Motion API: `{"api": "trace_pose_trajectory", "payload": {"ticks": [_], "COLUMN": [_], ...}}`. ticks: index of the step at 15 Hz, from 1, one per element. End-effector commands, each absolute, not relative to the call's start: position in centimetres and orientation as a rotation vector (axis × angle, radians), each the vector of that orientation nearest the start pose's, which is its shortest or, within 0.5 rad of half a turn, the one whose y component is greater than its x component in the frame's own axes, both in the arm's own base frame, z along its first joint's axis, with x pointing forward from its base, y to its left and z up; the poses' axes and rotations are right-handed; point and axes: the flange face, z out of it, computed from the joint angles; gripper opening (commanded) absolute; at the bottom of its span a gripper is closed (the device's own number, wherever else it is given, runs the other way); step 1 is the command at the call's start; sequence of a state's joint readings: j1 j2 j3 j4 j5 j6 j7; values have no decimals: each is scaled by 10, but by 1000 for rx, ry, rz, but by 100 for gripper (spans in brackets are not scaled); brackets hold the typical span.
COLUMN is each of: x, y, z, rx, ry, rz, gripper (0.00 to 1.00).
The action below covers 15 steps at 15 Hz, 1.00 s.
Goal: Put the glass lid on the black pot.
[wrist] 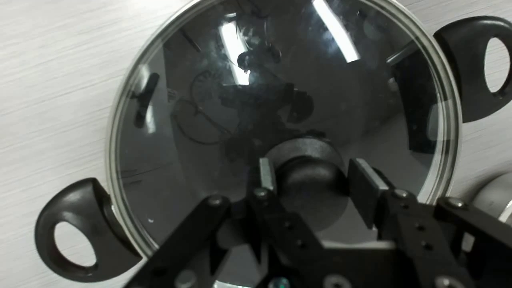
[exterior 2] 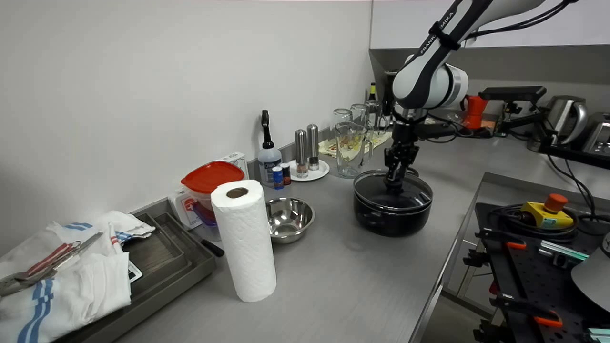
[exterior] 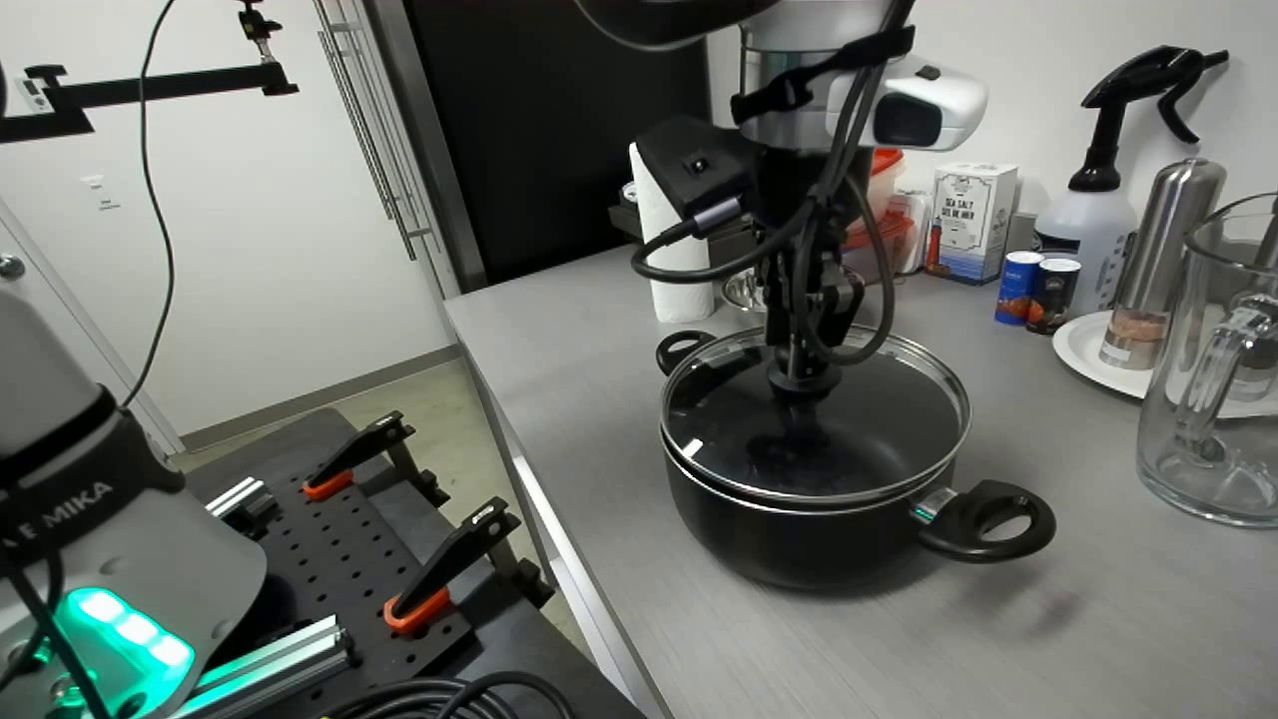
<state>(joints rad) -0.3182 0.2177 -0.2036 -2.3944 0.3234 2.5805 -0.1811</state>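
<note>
“SEA SALT” on box [exterior: 971, 222], “MIKA” on robot base [exterior: 140, 539], probably “FRANKA EMIKA” on arm [exterior 2: 431, 71]

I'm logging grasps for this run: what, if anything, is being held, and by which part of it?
The glass lid, by its dark centre knob: in the wrist view the fingers stand against it on both sides, with no clear gap.

A kitchen — kettle [exterior 2: 559, 114]; toaster [exterior 2: 598, 139]

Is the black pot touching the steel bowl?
Apart. An exterior view shows a strip of grey counter between the black pot and the steel bowl.
</note>
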Motion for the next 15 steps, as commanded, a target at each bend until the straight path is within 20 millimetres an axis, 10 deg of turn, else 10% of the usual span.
{"api": "trace_pose_trajectory", "payload": {"ticks": [1,15], "x": [434,438], "y": [-254,-249], "z": [231,221], "rx": [-2885,-2890], "ry": [935,933], "rz": [-60,-63], "gripper": [23,23]}}
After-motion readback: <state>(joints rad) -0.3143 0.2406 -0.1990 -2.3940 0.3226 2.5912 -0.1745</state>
